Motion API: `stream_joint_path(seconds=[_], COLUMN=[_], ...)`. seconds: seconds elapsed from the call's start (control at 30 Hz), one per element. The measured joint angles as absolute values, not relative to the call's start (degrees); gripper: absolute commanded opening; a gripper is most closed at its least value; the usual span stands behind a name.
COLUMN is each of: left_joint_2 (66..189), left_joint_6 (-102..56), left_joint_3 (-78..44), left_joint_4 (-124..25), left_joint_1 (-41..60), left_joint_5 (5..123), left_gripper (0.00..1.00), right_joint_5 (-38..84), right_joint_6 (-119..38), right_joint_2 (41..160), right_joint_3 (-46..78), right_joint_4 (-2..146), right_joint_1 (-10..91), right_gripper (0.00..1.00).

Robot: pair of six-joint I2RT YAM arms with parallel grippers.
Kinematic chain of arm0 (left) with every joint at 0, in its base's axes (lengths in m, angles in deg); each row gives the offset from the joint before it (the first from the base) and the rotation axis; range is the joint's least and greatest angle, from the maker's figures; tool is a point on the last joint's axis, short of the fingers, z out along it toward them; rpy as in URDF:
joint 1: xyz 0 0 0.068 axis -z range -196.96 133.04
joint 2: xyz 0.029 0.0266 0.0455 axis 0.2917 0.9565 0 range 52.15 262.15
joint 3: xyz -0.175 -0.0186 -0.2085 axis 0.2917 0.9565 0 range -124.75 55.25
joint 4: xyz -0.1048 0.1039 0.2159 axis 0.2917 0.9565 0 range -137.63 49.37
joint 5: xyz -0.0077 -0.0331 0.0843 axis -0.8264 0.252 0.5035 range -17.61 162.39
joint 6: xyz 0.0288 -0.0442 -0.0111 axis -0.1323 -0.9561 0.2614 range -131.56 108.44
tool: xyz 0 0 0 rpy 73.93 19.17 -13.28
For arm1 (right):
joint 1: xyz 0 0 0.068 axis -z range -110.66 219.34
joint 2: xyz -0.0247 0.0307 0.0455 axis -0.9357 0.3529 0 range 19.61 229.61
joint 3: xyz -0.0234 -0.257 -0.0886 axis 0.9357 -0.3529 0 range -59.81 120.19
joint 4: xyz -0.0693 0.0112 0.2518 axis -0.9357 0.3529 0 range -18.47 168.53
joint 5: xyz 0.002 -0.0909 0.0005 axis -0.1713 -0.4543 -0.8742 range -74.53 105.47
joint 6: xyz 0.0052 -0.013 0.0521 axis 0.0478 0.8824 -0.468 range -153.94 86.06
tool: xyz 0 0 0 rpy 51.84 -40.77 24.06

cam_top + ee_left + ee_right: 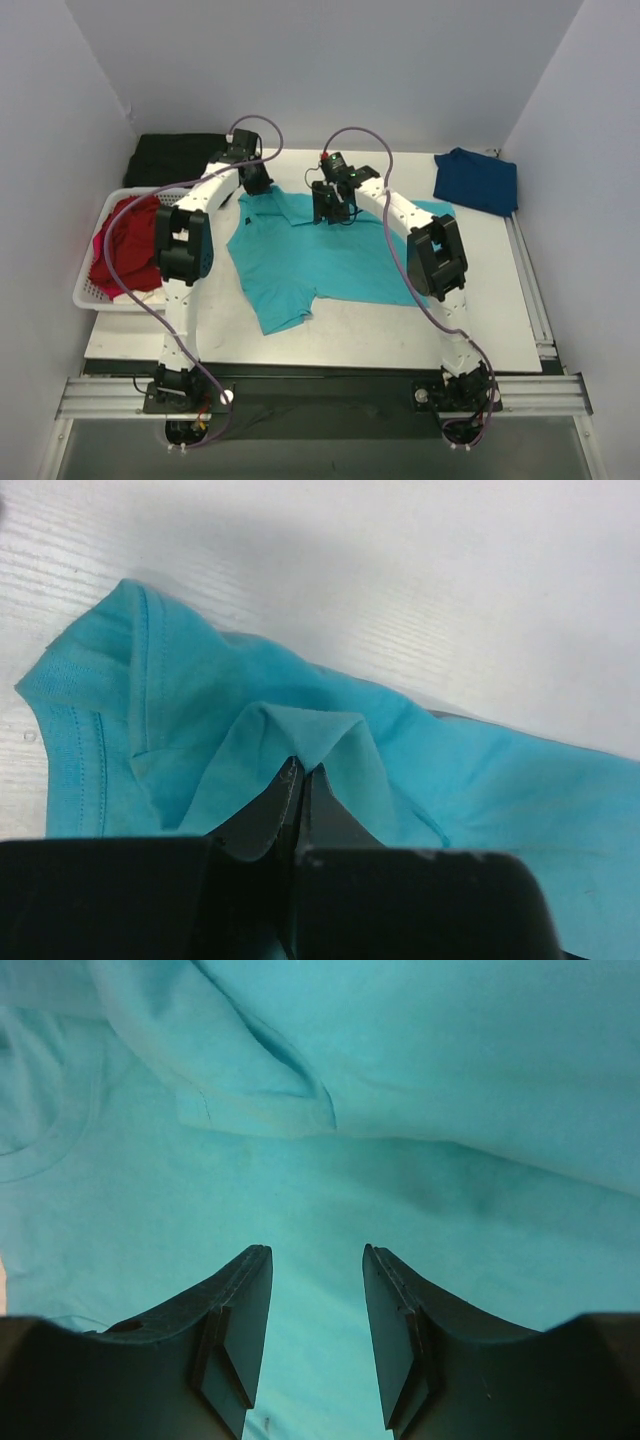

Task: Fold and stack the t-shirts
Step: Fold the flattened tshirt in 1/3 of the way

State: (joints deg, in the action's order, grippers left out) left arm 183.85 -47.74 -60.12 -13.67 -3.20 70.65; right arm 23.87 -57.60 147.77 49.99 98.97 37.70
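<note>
The turquoise t-shirt [300, 260] lies on the surface [480, 310]. The left gripper [300, 772] pinches a fold to lift it, and the right gripper [317, 1260] hovers, jaws apart.

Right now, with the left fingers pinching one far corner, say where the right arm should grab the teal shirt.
Grip the folded flap of the teal shirt just ahead of the open right fingers, probably from straight above: between the fingers the cloth lies flat, offering no edge.
</note>
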Motion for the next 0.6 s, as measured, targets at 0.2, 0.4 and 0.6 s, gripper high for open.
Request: stream_joint_path(seconds=[0.2, 0.4, 0.6], left_joint_2=[187.32, 187.82, 188.24], left_joint_6=[-47.83, -47.78, -47.52], left_joint_3=[-60.12, -60.17, -60.71], left_joint_4=[-12.39, -11.58, -10.66], left_joint_1=[-3.22, -3.37, -3.99], left_joint_5=[71.77, 73.19, 73.25], left_gripper=[0.0, 0.0, 0.0], right_joint_5=[24.09, 24.72, 24.74], right_joint_6=[-57.4, -57.71, -59.48], right_joint_2=[153.93, 159.9, 161.08], right_joint_3=[56.7, 62.49, 62.62], right_joint_4=[98.9, 98.18, 96.24], right_joint_1=[36.15, 34.9, 34.07], right_gripper=[0.41, 0.41, 0.41])
